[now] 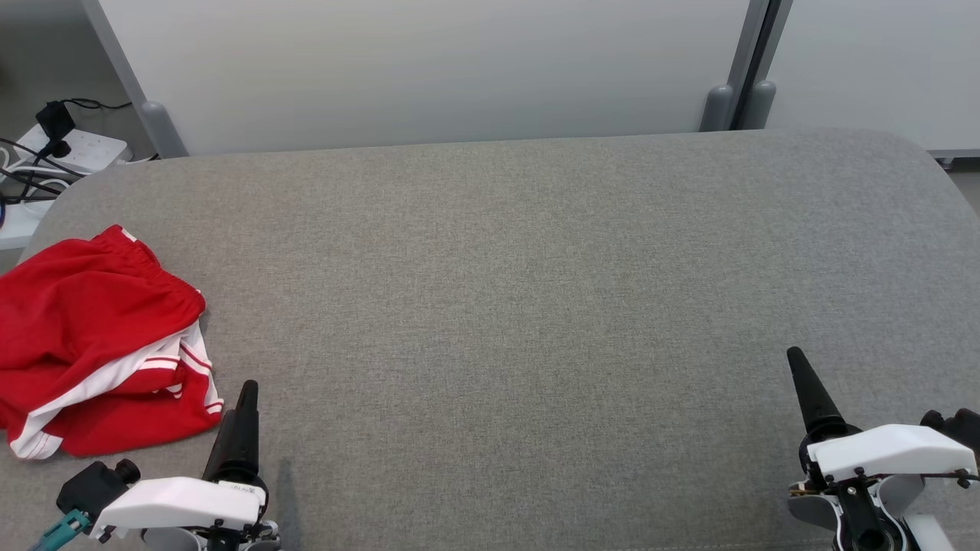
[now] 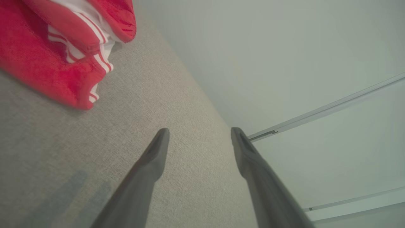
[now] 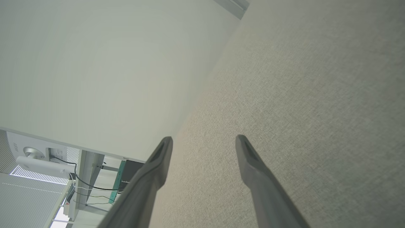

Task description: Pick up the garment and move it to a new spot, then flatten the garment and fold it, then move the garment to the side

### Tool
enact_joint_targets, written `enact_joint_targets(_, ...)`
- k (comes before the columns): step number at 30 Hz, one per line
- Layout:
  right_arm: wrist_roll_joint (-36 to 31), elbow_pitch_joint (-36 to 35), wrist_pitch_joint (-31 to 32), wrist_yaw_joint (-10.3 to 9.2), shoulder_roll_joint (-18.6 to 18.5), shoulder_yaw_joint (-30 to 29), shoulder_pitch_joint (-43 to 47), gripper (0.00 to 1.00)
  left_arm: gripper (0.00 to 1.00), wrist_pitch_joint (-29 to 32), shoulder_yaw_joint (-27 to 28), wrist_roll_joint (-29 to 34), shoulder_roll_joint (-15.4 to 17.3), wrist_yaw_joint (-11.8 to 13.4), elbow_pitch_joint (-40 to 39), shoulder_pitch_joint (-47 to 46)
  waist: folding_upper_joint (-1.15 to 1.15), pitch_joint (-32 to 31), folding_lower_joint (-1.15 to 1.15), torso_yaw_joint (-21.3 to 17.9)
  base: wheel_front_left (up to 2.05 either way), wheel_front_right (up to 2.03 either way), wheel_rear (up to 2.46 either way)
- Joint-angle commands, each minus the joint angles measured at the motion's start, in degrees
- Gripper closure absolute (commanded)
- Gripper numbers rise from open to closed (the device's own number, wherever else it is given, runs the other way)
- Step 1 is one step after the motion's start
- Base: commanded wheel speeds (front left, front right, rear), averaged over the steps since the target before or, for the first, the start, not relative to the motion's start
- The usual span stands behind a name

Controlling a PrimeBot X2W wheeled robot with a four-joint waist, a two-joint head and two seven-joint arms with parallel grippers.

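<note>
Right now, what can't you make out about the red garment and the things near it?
- Head view: the red garment runs off the left edge; full outline unknown.
- Left wrist view: top and left edges crop it.
- Its own folds hide the underside.
- Head view: the cables by the power strip run off the left edge.

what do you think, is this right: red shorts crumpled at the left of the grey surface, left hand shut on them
Not quite. The red shorts do lie crumpled at the left of the grey surface, but the left hand is open and empty beside them, as the left wrist view shows.
</note>
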Motion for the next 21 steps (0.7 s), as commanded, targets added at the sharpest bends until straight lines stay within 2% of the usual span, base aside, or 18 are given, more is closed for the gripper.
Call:
enact_joint_targets(1, -2.17, -0.83, -1.13, 0.26, -1.08, 1.04, -3.36, 0.0, 0.0, -0.65, 0.68, 2.43, 1.26, -0.06, -1.01, -3.77, 0.0, 0.02, -0.01, -0.02, 0.0, 0.0, 0.0)
enact_joint_targets(21, -16.16, 2.36, -4.48, 0.31, -1.99, 3.25, -8.38, 0.0, 0.0, -4.01, 2.1, 19.1, 1.8, 0.37, 1.09, -7.6, 0.0, 0.5, -0.01, -0.34, 0.0, 0.0, 0.0)
